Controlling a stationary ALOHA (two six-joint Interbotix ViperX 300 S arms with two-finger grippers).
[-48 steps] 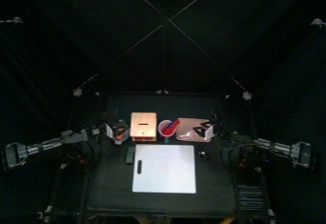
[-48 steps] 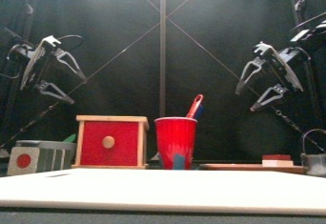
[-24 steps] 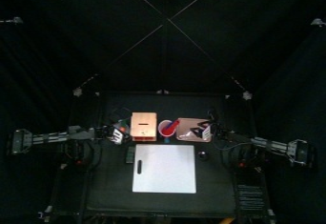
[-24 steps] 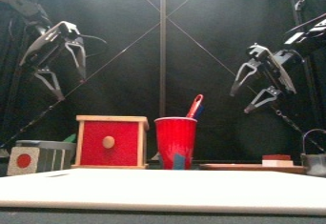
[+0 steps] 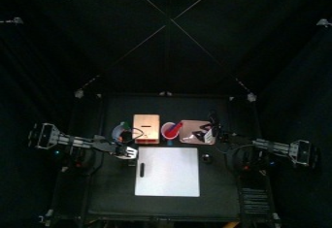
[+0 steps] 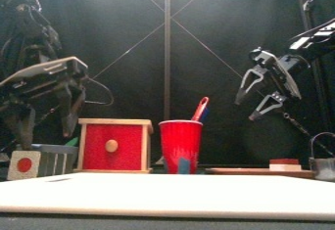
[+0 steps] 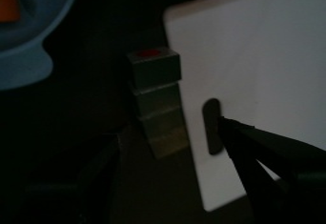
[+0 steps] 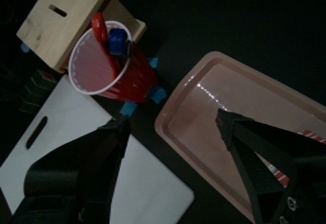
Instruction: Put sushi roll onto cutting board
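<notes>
1. The sushi roll shows plainly at the board's left edge. It is the dark green row with a red dot at one end, just left of the cutting board. Its long axis runs along the board's left edge.
2. The cutting board (image 5: 169,172) lies flat at the front middle of the desk, with its long side running left to right. A dark slot sits near its left edge. Nothing rests on the board, so the roll is not yet placed.
3. The right end effector (image 6: 265,85) hangs above the tray with its jaws spread wide and nothing between them. The roll is not on the tray, but below the left end effector. The left arm is clearly the nearer one.
4. The left end effector (image 7: 166,137) is low at the board's left edge. Its jaws are also apart and empty, and it hangs over the dark green sushi roll with the red dot. It is well apart from the tray.
5. A red cup (image 6: 181,146) holding a utensil stands between the tray and a wooden box (image 6: 114,144), just beside the tray's left end.
6. The cup is probably not in the way, because a carry from the board's left edge onto the board can stay clear of it.
</notes>
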